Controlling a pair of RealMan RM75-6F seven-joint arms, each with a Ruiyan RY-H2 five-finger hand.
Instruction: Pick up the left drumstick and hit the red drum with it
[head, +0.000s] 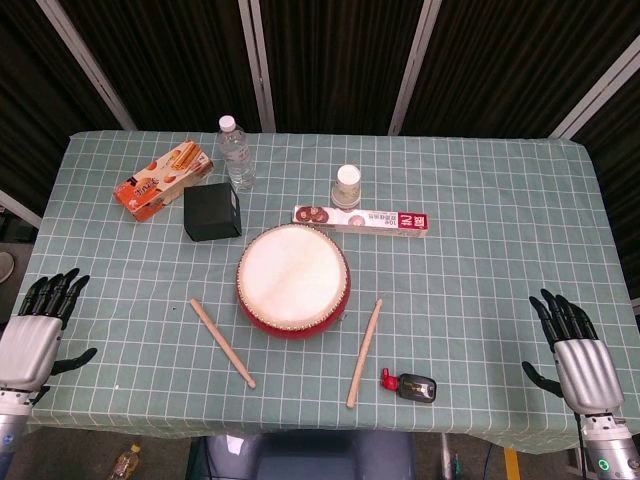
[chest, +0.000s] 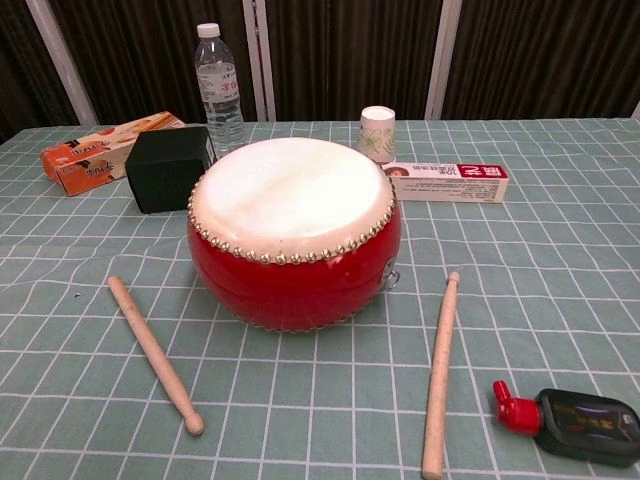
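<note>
Your left hand (head: 28, 335) sits empty, fingers spread, at the table's left edge. Left drumstick (head: 223, 343) lies flat, near-left of the red drum (head: 293, 280). Your right hand (head: 578, 358) likewise empty and spread, far right.

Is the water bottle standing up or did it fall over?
Standing up. The water bottle stands upright on the table behind the red drum, its white cap on top, beside the black box.
</note>
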